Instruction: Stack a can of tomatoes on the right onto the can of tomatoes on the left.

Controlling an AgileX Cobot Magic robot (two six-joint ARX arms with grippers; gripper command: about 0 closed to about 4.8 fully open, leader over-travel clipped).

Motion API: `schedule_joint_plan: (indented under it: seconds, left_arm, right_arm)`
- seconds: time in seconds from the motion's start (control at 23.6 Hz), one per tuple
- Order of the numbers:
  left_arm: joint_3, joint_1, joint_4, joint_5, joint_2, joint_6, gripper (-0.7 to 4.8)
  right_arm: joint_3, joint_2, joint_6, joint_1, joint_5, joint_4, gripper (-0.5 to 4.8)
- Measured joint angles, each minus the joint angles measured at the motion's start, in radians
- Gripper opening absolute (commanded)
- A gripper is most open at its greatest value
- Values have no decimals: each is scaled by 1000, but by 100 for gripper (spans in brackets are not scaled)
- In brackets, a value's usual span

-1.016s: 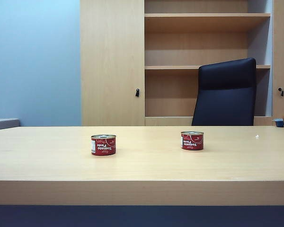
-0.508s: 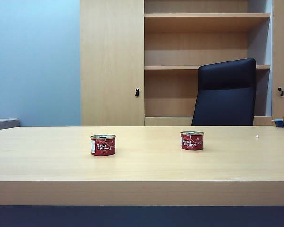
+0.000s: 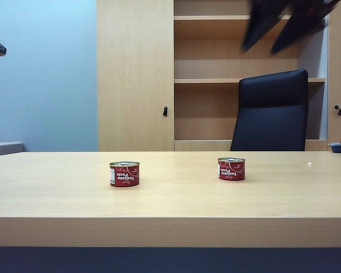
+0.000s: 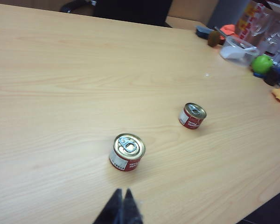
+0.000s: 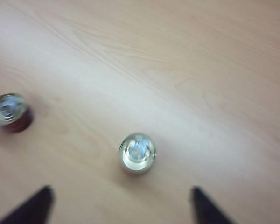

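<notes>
Both arms have swung into view since a second ago, when only the desk (image 3: 170, 199) and two cans showed. High above the chair (image 3: 271, 111), the right hand (image 3: 287, 23) blurs past the shelves, fingers spread wide; its wrist camera looks straight down on the right can (image 5: 137, 153) between the tips. At the frame's far left edge, the left hand (image 4: 120, 210) hovers with tips pressed together, short of the left can (image 4: 127, 152). Both cans stand upright, well apart and untouched. A clean pickup likely means descending vertically, keeping the right can centred between the fingers, and gripping its sides below the rim.
</notes>
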State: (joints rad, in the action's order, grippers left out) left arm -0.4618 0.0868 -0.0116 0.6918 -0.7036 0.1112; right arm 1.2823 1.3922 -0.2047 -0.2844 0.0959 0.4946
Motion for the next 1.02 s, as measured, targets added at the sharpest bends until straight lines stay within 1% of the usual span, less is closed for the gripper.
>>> schedule_joint_plan:
  seconds: [0.04,0.08,0.17,0.25,0.38,0.55,0.72,1.02]
  left_arm:
    - [0,-1,0,1,-5,-3,-5]
    - [2,-2,0,1,-5,-3,-5]
    - [2,-1,0,1,-5,-3,-5]
    - [2,-2,0,1,-4,-3,-5]
    - [2,-1,0,1,-4,-3,-5]
    - [2,-1,0,1,-5,-3,-5]
    - [2,-1,0,1,-5,-3,-5]
    - [3,-1,0,1,-5,-3,-5]
  right_arm:
    - [51,91,-2,-12,-17,-24,449]
    - [86,161,-3,-17,-34,-35,479]
    - [161,315,-7,-18,-45,-25,479]
    - [183,394,-8,-18,-44,-25,479]
    - [183,460,-9,-18,-15,-24,479]
    - [183,542,-9,-18,-13,-53,479]
    - [184,564,-9,-17,8,-94,479]
    - [184,619,-9,-17,10,-99,479]
